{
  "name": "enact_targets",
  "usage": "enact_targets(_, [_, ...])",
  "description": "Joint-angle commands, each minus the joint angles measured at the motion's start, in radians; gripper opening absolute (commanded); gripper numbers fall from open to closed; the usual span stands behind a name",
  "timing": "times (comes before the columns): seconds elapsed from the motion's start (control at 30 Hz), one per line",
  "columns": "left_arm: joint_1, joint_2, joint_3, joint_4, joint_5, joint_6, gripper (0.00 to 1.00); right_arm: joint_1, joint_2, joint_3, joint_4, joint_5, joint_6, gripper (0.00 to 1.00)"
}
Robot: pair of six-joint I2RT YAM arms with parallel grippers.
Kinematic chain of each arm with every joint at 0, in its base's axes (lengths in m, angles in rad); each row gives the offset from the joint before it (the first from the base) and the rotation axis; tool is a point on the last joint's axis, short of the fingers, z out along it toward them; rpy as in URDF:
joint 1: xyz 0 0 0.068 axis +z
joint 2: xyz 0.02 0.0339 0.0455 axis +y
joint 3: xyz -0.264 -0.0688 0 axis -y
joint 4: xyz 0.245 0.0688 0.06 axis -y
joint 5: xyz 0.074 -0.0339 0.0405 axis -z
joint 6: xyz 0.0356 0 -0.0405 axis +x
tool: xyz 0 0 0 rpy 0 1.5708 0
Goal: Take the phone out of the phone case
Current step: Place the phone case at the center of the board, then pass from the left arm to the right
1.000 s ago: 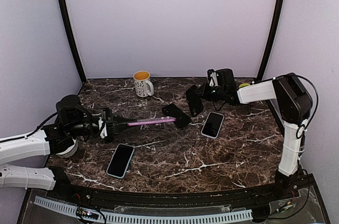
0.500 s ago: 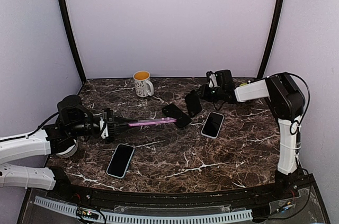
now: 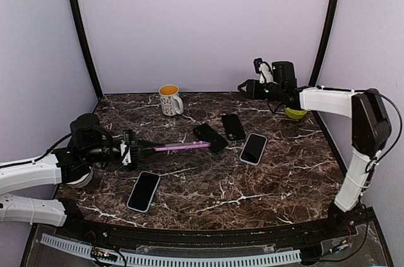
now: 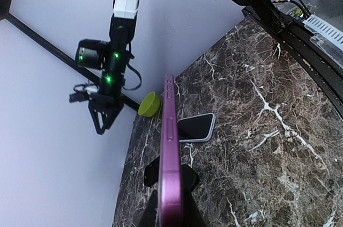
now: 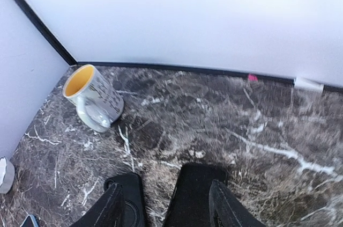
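Dark marble table (image 3: 252, 185), white-veined, is enclosed by pale lilac walls (image 3: 202, 21) and two black corner posts (image 3: 82, 33). Nearest, one blue-rimmed phone (image 3: 144, 191) is laid flat. One purple phone (image 3: 180, 146), apparently uncased, is clamped edge-up by the left gripper (image 3: 134, 148). Mid-table, one white-rimmed phone (image 3: 254, 148) is laid beside two dark pieces, a left black slab (image 3: 210, 137) and a right black slab (image 3: 233, 126). Farther back, one mug (image 3: 169, 99) and one green bowl (image 3: 293, 113) are seen. The right gripper (image 3: 246, 88) is held aloft, jaws parted, empty
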Motion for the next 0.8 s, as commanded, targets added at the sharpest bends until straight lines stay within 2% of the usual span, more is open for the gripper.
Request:
enact_targets(0.0, [0.004,0.002,0.038,0.034,-0.004,0.004,0.0,0.041,-0.176,-0.084,0.032,-0.048,-0.214,0.56])
enact_targets(0.17, [0.004,0.013,0.044,0.021,0.004,0.001,0.0,0.149,-0.318,-0.161,-0.034,-0.03,-0.405,0.64])
enact_targets(0.33, [0.004,0.025,0.05,-0.008,0.028,0.003,0.0,0.286,-0.414,-0.202,-0.044,-0.011,-0.453,0.77])
enact_targets(0.47, [0.004,0.036,0.057,-0.025,0.051,0.0,0.0,0.388,-0.482,-0.224,-0.08,-0.037,-0.515,0.78])
enact_targets(0.77, [0.004,0.052,0.062,-0.052,0.069,0.011,0.0,0.586,-0.575,-0.318,-0.141,-0.017,-0.763,0.77])
